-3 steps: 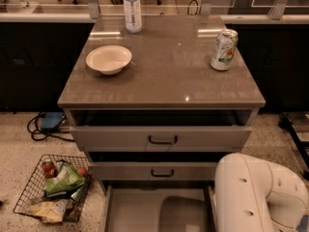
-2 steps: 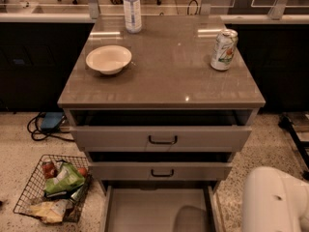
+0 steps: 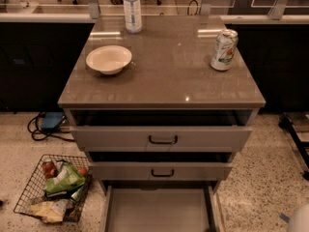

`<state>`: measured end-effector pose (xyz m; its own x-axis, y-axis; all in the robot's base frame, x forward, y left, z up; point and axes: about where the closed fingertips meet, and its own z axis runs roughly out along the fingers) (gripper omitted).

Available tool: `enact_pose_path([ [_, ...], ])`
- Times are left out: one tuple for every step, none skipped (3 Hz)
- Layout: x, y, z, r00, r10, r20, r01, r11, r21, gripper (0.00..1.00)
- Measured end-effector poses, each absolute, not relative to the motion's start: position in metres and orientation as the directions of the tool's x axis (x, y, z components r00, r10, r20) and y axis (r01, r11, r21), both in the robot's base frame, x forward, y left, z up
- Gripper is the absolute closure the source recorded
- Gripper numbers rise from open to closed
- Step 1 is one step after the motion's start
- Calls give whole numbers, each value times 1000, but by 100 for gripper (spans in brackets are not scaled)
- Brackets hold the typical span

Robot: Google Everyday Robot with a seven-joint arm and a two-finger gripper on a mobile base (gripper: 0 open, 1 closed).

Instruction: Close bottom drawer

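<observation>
Glossy cabinet top [image 3: 169,69], speckled floor [image 3: 263,178], bottom drawer [image 3: 159,209] open, tool unseen

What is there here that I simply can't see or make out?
- Gripper: outside the camera view; only a white rounded robot part shows at the bottom right corner.
- Bottom drawer: front and handle cut off by the lower edge.
- Bottle: top cut off by the upper edge.
- Can: label too small to read.
</observation>
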<state>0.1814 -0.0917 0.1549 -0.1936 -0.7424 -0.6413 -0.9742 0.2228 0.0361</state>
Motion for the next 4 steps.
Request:
enact_pose_path([
  [181,-92,155,-194,-742,-641,-974,223,36,100],
  [190,-100,141,-175,-767,-617,-978,210,16,100],
  [200,-112,126,-128,-812,-569,-982,183,-41,100],
  [204,-111,122,-83,-846,-526,-981,162,-105,100],
])
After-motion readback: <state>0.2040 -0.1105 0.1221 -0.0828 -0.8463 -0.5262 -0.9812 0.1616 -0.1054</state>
